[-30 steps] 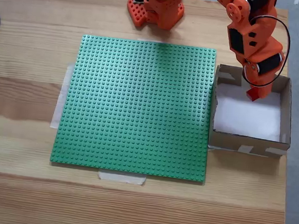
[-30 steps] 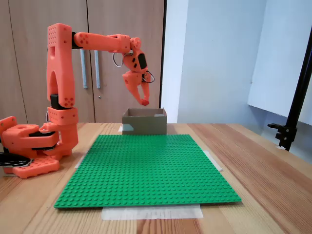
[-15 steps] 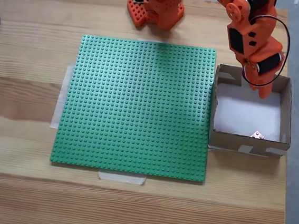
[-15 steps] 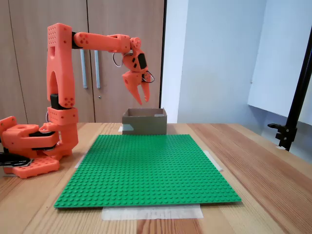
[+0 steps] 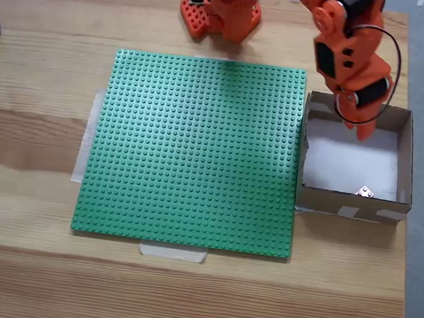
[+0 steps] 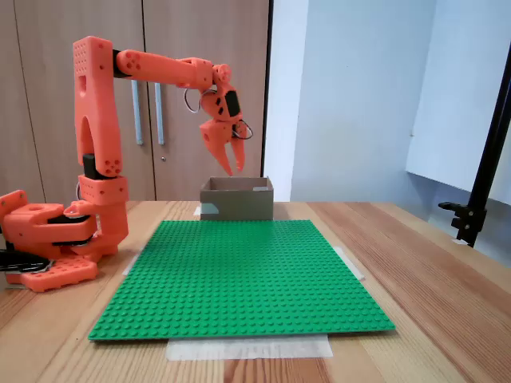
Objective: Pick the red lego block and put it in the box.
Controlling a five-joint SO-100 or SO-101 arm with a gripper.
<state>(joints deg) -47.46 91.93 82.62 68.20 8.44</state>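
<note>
Nearest the camera in the side-on fixed view, the green studded plate (image 6: 239, 275) lies taped flat on the wooden table (image 6: 415, 271), and nothing red stands on it in either fixed view. Beyond it, at about twelve o'clock from the plate's middle in that view, sits the box (image 6: 236, 199); seen from above, the same box (image 5: 403, 166) lies at three o'clock of the plate, touching or just beside its edge. Inside it, on the white bottom close against the near wall at roughly six o'clock, rests a small pale-pinkish thing that I take to be the red lego block (image 5: 364, 192), though it is too small and washed out for me to be sure of its colour. Above the box's far side hangs the gripper (image 6: 234, 162), its two fingers spread apart and holding nothing. By my judgement the task is as good as done: the block appears to be in the box, and all that is left is for the arm to draw back.
</note>
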